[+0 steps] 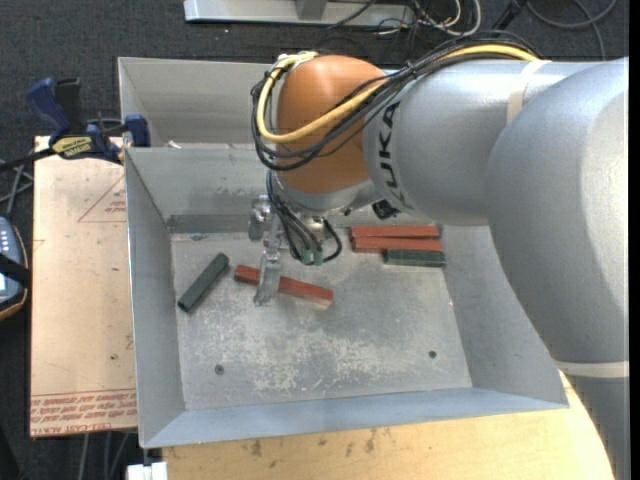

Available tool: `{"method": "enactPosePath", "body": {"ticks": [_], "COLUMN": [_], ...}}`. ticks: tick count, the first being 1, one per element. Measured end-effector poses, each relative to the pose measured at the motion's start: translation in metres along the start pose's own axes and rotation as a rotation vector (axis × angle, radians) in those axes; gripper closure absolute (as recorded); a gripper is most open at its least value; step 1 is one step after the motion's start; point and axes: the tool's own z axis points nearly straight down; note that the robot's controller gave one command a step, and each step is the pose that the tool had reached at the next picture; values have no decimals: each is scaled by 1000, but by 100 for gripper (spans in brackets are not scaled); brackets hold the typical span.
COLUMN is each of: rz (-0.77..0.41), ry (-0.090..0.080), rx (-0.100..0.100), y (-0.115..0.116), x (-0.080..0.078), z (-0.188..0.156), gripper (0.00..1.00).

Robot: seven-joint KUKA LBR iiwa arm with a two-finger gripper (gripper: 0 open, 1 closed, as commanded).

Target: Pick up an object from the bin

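- Claw (pixel 267 280) low in grey metal bin (pixel 150 268), at flat red bar with pale end (pixel 300 289) near bin centre; spread or pinching, cannot tell.
- Dark grey rectangular block (pixel 203 280) just beside, toward left wall.
- Second red bar (pixel 395 236) and dark green bar (pixel 415 258) side by side toward right wall.
- Progress: nothing lifted yet; secure grasp and lift remain, by my read.
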Motion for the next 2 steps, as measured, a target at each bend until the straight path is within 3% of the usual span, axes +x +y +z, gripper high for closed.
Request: {"method": "enactPosePath", "body": {"ticks": [1, 2], "rz": [1, 22], "ry": [-2, -2], "rx": [-1, -1], "y": [0, -22], "x": [-1, -15], "z": [0, 86], "gripper": [0, 100]}}
